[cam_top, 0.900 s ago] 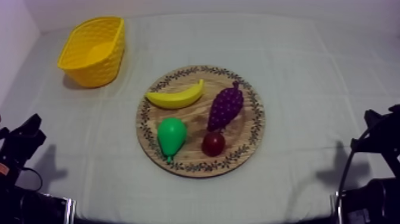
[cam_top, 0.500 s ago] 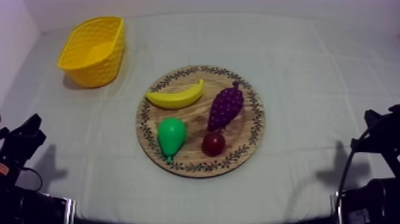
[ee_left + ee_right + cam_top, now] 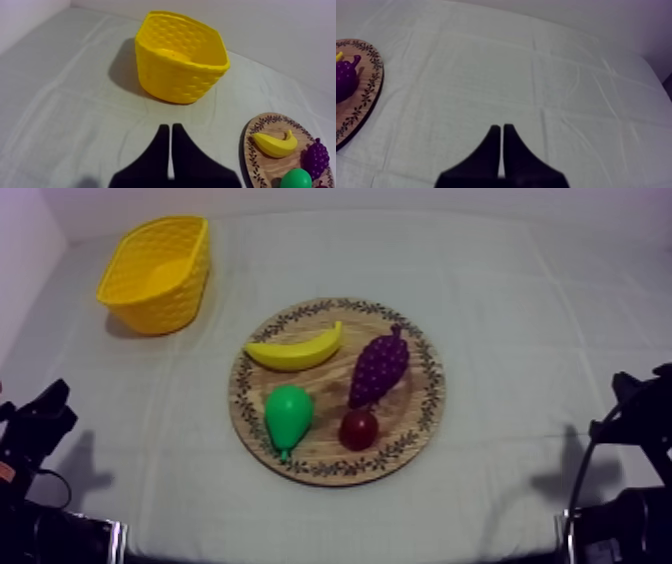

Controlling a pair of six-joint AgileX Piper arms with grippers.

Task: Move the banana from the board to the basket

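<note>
Left gripper: both black fingers are seen lying together as a narrow wedge, closed on nothing. It is held well above the bare cloth at the left side of the table, at rest.

Right gripper: the fingers are likewise pressed together with nothing between them. It is parked over open cloth at the right side, well apart from the fruit.

Banana: it is found on the wooden board, not yet lifted, in the far-left part of the board on the side facing the basket. Its long axis is laid roughly across the table, left to right, with the right tip a little farther back. It is apart from the pear just in front of it and from the bunch of grapes to its right. The small red fruit lies at the near side of the board, clear of it.

Yellow basket: it is placed at the far left of the table, upright, well apart from the board, and appears empty.

Assessment: the task is judged not begun. From the left gripper the banana lies ahead and to the right, and the basket almost straight ahead. The left arm is judged the nearer to both. A grasp across the banana's short width would be called for, the fingers being opened first.
</note>
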